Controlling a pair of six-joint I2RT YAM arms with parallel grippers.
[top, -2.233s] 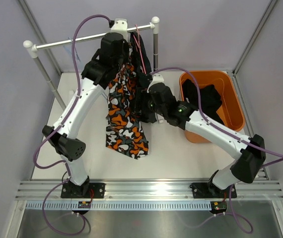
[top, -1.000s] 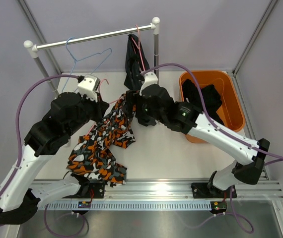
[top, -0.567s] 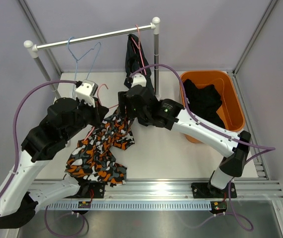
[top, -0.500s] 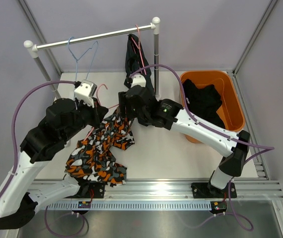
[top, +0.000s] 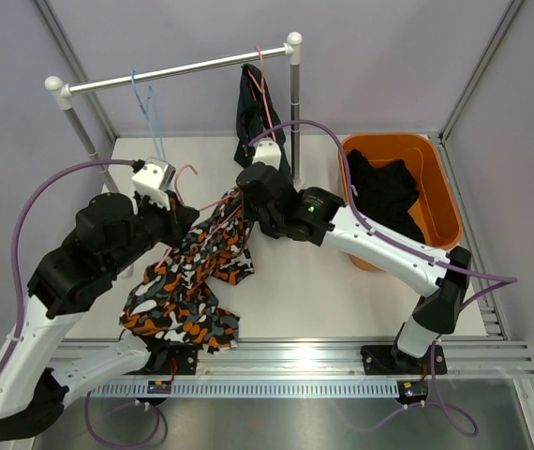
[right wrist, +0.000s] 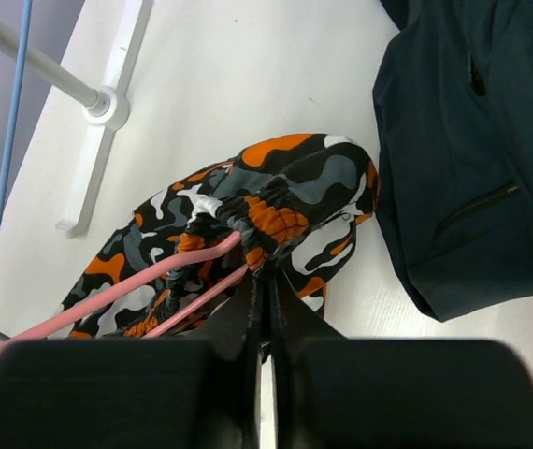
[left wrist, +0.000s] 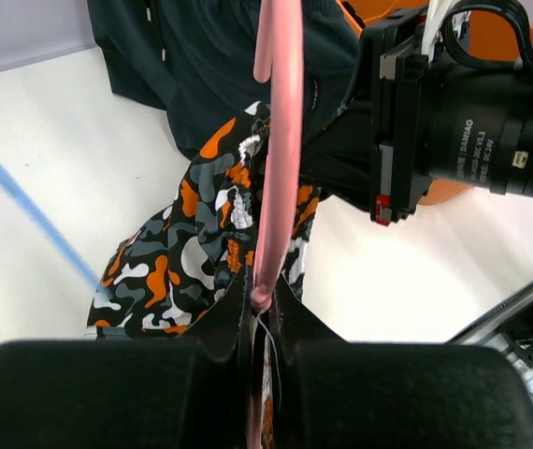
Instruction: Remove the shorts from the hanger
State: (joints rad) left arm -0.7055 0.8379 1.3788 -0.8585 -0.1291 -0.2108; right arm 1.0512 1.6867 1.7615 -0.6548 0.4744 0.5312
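Observation:
The camouflage shorts hang limp on a pink hanger between my two arms. My left gripper is shut on the pink hanger's wire, low on the left of the top view. My right gripper is shut on the gathered waistband of the camouflage shorts, next to the two pink hanger wires. A black pair of shorts hangs on another pink hanger from the rail.
An orange bin at the right holds another black pair of shorts. A bare blue hanger hangs on the rail. The rack's post and foot stand at the left, and the hanging black shorts are close to my right gripper.
My right gripper has shut on the camouflage waistband. My left arm has drawn the pink hanger away from the rail. The blue hanger has swung on the rail.

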